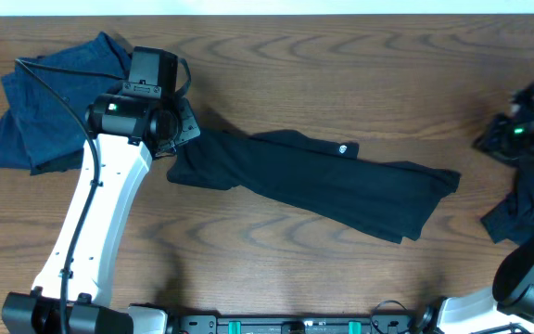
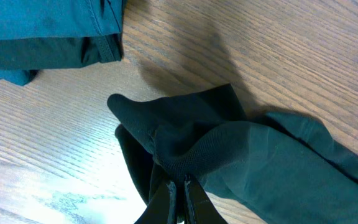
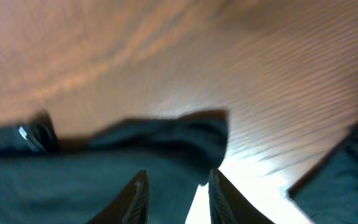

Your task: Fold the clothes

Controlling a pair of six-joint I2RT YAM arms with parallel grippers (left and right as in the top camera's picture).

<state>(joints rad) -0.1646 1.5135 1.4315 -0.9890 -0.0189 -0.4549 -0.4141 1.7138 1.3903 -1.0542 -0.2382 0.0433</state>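
Note:
A long black garment (image 1: 323, 181) lies stretched across the middle of the wooden table, with a small white round logo (image 1: 344, 147) near its far edge. My left gripper (image 1: 182, 132) is at the garment's left end and is shut on a bunched fold of the fabric (image 2: 191, 149). Its fingertips (image 2: 173, 186) are pressed together in the cloth. My right gripper (image 1: 486, 141) is at the far right, away from the garment's right end (image 1: 443, 181). In the blurred right wrist view its jaws stand apart over black fabric (image 3: 135, 155), with nothing pinched between them.
A heap of dark blue clothes (image 1: 49, 107) lies at the back left, just beyond the left gripper (image 2: 42, 31). Another dark blue garment (image 1: 515, 211) lies at the right edge under the right arm (image 3: 353, 174). Bare wood (image 1: 276, 74) runs behind the black garment.

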